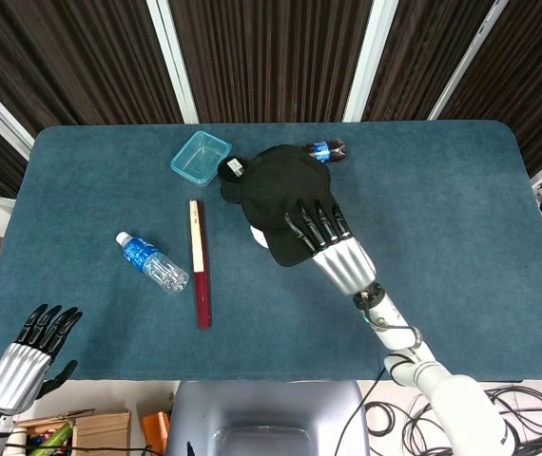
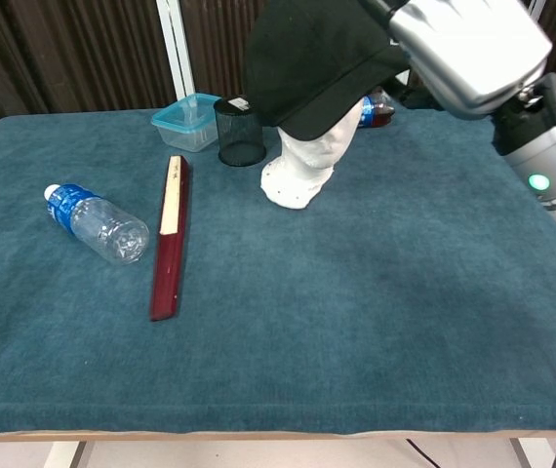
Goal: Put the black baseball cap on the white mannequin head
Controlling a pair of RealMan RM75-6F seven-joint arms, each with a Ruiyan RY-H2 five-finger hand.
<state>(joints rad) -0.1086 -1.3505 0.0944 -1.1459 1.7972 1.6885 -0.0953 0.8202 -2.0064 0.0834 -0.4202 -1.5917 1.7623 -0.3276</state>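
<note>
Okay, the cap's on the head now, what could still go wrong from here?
The black cap sits low and tilted, its brim covering the face of the white mannequin head, so it may slide off when released. The right hand rests on the cap; pulling away might drag the cap or tip the head. The black mesh cup and the bottle behind the head stand close by, and a toppling head would likely hit them.
</note>
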